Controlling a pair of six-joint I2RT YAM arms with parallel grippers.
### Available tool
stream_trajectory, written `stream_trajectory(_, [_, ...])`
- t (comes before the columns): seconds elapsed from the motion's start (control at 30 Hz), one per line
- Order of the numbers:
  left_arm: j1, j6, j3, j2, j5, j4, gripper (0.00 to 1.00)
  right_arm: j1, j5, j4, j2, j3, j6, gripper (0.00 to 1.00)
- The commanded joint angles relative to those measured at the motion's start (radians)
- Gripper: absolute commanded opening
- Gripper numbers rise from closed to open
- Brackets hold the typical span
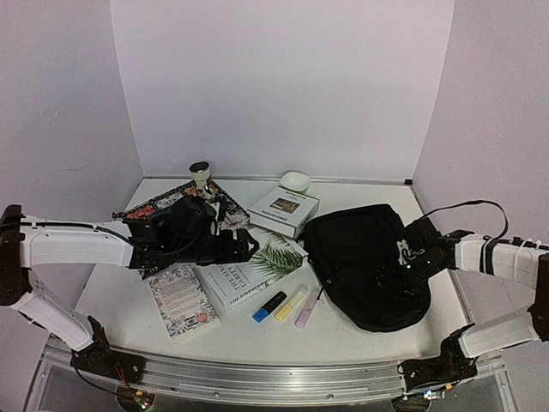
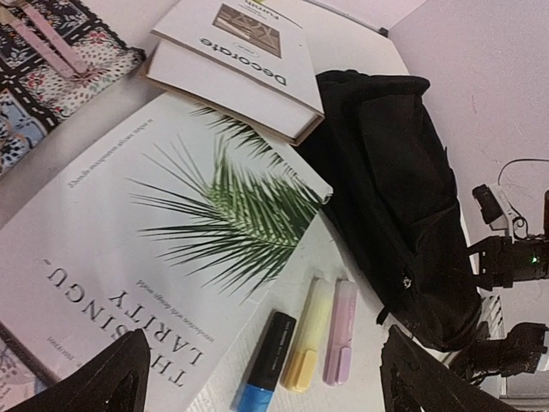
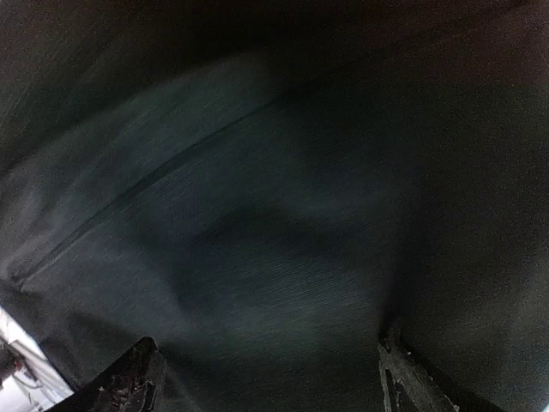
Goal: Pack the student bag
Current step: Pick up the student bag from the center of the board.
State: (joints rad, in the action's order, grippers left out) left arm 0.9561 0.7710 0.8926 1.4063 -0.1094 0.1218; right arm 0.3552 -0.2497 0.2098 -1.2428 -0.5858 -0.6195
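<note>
- I am seeing the student bag lying at three o'clock on the bench.
- My right tool is hovering spread just over it.
- My left tool is hanging spread over the palm-leaf book.

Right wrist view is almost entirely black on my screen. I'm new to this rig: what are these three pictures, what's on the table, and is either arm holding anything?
That blackness is the student bag seen from very close: a camera on the right arm's wrist looks past the right end effector, which is open close over the fabric. The top view looks down from behind both table-mounted arms. The left wrist camera looks past the left end effector, also open and empty, above a palm-leaf book. Nearby lie a Decorate book, a floral book, a blue highlighter, a yellow highlighter, a pink highlighter, a patterned mat and a white bowl. Nothing is held.
</note>
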Motion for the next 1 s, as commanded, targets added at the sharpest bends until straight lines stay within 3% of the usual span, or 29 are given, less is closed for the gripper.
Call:
stream_trajectory(0.0, [0.06,0.051,0.114,0.11,-0.016,-0.077,0.94,0.09,-0.062,-0.061,0.012,0.006,-0.115,0.86])
stream_trajectory(0.13, [0.085,0.062,0.193,0.212,0.011,-0.083,0.93,0.135,0.012,-0.002,0.016,-0.065,-0.094,0.87])
stream_trajectory(0.37, [0.12,0.064,0.367,0.397,0.07,-0.117,0.88,0.1,0.249,0.131,0.067,-0.188,-0.009,0.97])
stream_trajectory(0.5, [0.136,0.043,0.447,0.478,0.102,-0.117,0.86,-0.038,0.25,0.128,0.057,-0.22,0.067,0.98])
stream_trajectory(0.77, [0.136,0.031,0.407,0.451,0.078,-0.118,0.87,-0.295,0.143,0.055,-0.084,-0.318,0.194,0.98])
stream_trajectory(0.97, [0.135,0.02,0.355,0.396,0.033,-0.117,0.89,-0.32,0.036,0.003,-0.198,-0.352,0.238,0.98])
